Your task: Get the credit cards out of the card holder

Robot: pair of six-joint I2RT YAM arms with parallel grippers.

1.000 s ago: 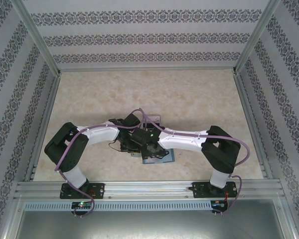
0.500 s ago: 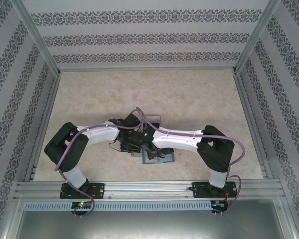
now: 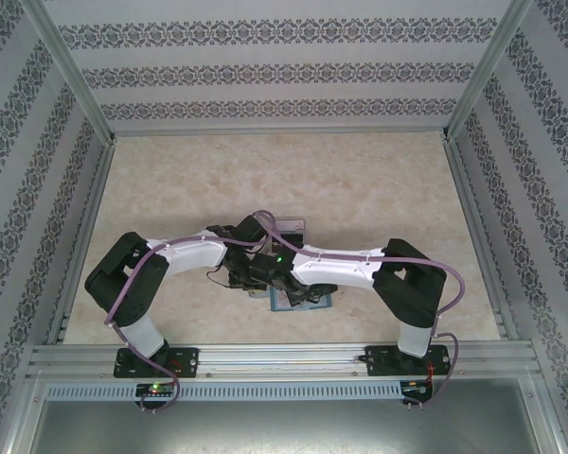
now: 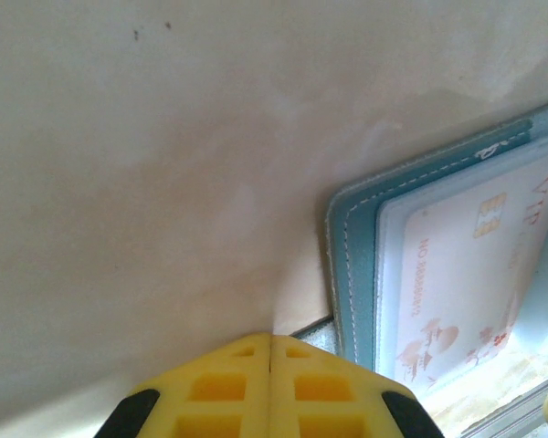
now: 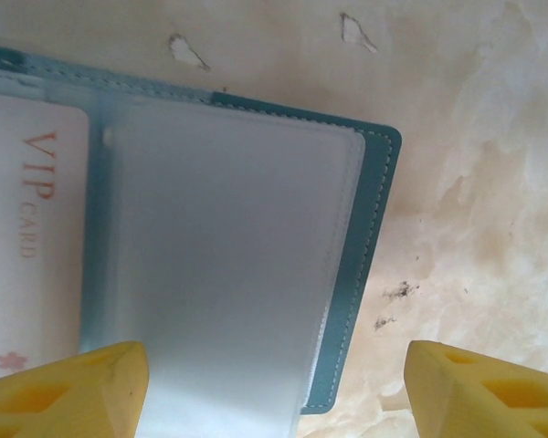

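Right gripper point(image 5: 274, 365): jaws wide apart, gripping nothing. It straddles the outer flap of the card holder point(image 5: 376, 228), which lies open and flat on the table point(image 5: 475, 182). One yellow finger point(image 5: 64, 388) sits over the flap's clear pocket point(image 5: 228, 255). The other is out past the stitched teal border, over bare table. You can't tell from this angle whether either finger touches the holder.

Cards: you have one pale VIP card point(image 5: 23, 237) with red-orange lettering in the sleeve next to that clear pocket, inside the holder. The clear pocket itself looks empty. In the left wrist view the same card shows its chip and a printed number through the plastic.

Left gripper point(image 4: 270, 339): fingers pressed together, nothing between them. The tip is low over a thin, flat thing, just beside the holder's stitched corner and apart from it. Contact with the table: can't tell. A thin grey edge shows right at the tip, between it and the holder. You can't tell what it is.

Top view: the holder is at table centre, toward the near edge, between the two arm bases. Both wrists crowd over it, left from the left side and right from the right. The holder's teal edges and part of its pale inside show under them.
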